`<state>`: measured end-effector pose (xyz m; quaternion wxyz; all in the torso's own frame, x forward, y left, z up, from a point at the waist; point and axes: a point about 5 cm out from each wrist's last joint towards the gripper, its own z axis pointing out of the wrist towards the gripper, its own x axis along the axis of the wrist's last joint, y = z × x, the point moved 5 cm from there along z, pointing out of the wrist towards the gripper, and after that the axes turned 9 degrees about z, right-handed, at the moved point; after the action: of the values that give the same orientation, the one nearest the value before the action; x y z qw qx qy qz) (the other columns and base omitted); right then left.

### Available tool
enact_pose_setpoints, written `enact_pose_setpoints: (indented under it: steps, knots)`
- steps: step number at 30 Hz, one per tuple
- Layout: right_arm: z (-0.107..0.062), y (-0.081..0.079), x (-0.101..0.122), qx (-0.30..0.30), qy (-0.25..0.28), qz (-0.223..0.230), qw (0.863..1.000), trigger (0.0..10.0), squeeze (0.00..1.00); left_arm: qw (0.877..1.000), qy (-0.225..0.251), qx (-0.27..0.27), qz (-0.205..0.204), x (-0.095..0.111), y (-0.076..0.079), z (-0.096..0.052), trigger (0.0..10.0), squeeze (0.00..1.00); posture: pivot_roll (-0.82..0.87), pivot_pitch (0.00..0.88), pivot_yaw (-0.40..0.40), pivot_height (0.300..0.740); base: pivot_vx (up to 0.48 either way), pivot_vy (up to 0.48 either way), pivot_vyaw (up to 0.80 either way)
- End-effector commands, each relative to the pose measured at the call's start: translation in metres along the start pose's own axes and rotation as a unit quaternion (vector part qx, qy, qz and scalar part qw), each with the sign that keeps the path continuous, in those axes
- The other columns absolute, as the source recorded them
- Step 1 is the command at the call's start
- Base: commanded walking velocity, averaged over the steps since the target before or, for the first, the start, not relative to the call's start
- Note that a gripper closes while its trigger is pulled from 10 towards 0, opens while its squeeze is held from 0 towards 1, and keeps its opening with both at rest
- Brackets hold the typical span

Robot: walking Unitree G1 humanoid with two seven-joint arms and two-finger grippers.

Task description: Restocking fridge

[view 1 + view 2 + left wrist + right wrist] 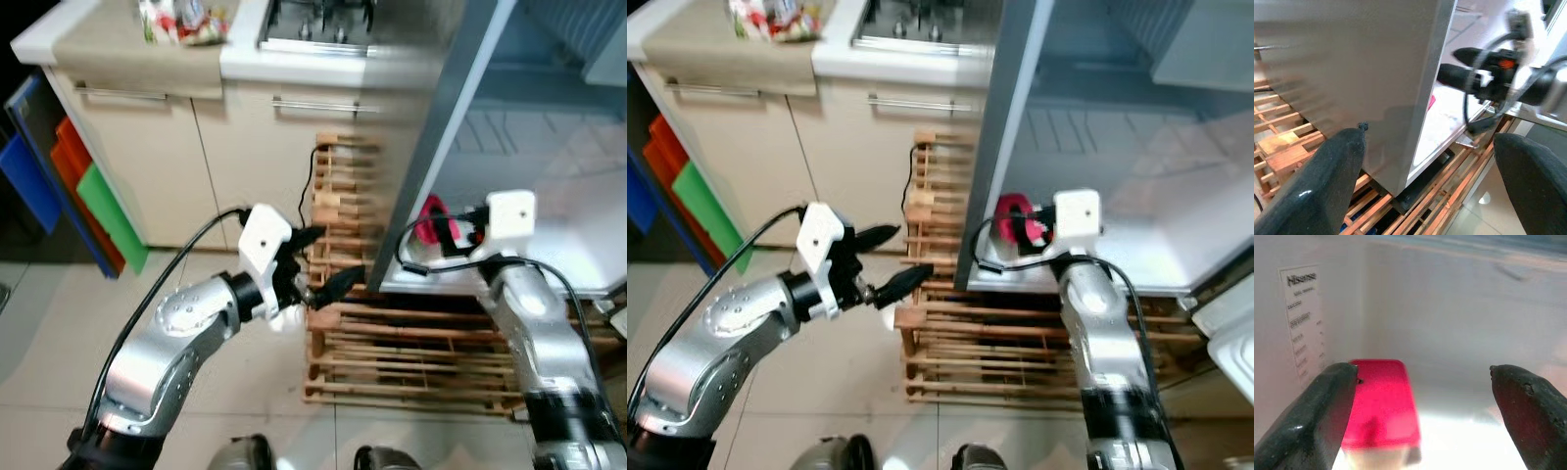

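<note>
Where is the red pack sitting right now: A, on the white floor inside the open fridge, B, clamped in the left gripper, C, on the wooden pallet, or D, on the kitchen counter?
A: the red pack rests on the white fridge floor, ahead of the open right gripper.

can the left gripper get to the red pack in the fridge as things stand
Probably not directly: the left gripper is outside, with the fridge's grey side wall between it and the red pack. The open right gripper already faces it.
</note>
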<state>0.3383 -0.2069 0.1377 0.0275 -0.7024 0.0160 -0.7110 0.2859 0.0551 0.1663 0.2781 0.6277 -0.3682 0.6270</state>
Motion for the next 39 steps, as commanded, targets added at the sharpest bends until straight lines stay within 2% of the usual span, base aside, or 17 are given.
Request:
enact_pose_setpoints:
  steps: [1, 4, 6, 8, 9, 13, 22, 31, 39]
  knots:
    - [-0.015, 0.012, -0.003, -0.029, -0.01, 0.002, 1.0, 10.0, 0.0, 1.0, 0.001, -0.002, 0.003, 0.002, 0.002, -0.001, 10.0, 0.0, -0.14, 0.142, -0.034, 0.74, 0.0, 0.0, 0.0]
    - [-0.024, 0.014, -0.013, -0.036, -0.028, 0.004, 0.999, 10.0, 0.0, 1.0, 0.001, -0.004, 0.003, 0.002, 0.003, 0.0, 10.0, 0.0, -0.15, 0.14, -0.035, 0.74, 0.0, 0.0, 0.0]
    - [-0.035, 0.015, -0.028, -0.036, -0.056, 0.007, 0.998, 10.0, 0.0, 1.0, 0.0, -0.007, 0.003, 0.001, 0.004, 0.001, 10.0, 0.0, -0.15, 0.137, -0.038, 0.74, 0.0, 0.0, 0.0]
    - [-0.037, 0.014, -0.033, -0.033, -0.065, 0.008, 0.997, 10.0, 0.0, 1.0, 0.001, -0.007, 0.003, 0.001, 0.004, 0.001, 10.0, 0.0, -0.15, 0.137, -0.038, 0.74, 0.0, 0.0, 0.0]
    - [-0.042, 0.013, -0.048, -0.029, -0.094, 0.007, 0.995, 10.0, 0.0, 1.0, 0.001, -0.008, 0.003, 0.001, 0.004, 0.002, 10.0, 0.0, -0.15, 0.131, -0.04, 0.74, 0.0, 0.0, 0.0]
    - [-0.041, 0.01, -0.06, -0.022, -0.117, 0.001, 0.993, 10.0, 0.0, 1.0, 0.002, -0.007, 0.003, 0.001, 0.004, 0.003, 10.0, 0.0, -0.15, 0.126, -0.041, 0.74, 0.0, 0.0, 0.0]
    - [-0.021, -0.003, -0.065, 0.008, -0.13, -0.001, 0.991, 10.0, 0.0, 1.0, 0.002, -0.003, 0.005, 0.001, 0.004, 0.003, 10.0, 0.0, -0.14, 0.117, -0.057, 0.74, 0.0, 0.0, 0.0]
    - [-0.004, -0.007, -0.071, 0.014, -0.14, -0.025, 0.99, 10.0, 0.0, 1.0, 0.0, 0.009, 0.009, 0.0, 0.002, -0.001, 10.0, 0.0, -0.1, 0.107, -0.077, 0.74, 0.0, 0.0, 0.0]
    - [0.022, -0.015, -0.069, 0.022, -0.128, -0.035, 0.991, 10.0, 0.0, 1.0, -0.004, 0.017, 0.015, 0.0, -0.001, -0.005, 10.0, 0.0, -0.08, 0.11, -0.078, 0.74, 0.0, 0.0, 0.0]
